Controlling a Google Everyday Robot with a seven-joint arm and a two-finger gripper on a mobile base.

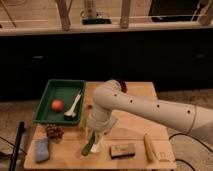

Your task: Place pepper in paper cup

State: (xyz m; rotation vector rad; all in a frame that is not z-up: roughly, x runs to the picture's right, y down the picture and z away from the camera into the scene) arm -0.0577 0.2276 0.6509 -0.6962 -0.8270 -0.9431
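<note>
The green pepper (86,148) is held above the front edge of the wooden table (135,125), left of centre. My gripper (93,144) hangs from the white arm (145,107), points down, and holds the pepper. The white paper cup is not visible; the arm may hide it.
A green tray (46,102) at the back left holds an orange-red ball (57,105) and a white spoon (73,106). A blue sponge (41,149), a brown clump (53,132), a tan block (122,150) and a yellow banana-like object (149,147) lie along the front. A dark red bowl (121,85) is behind the arm.
</note>
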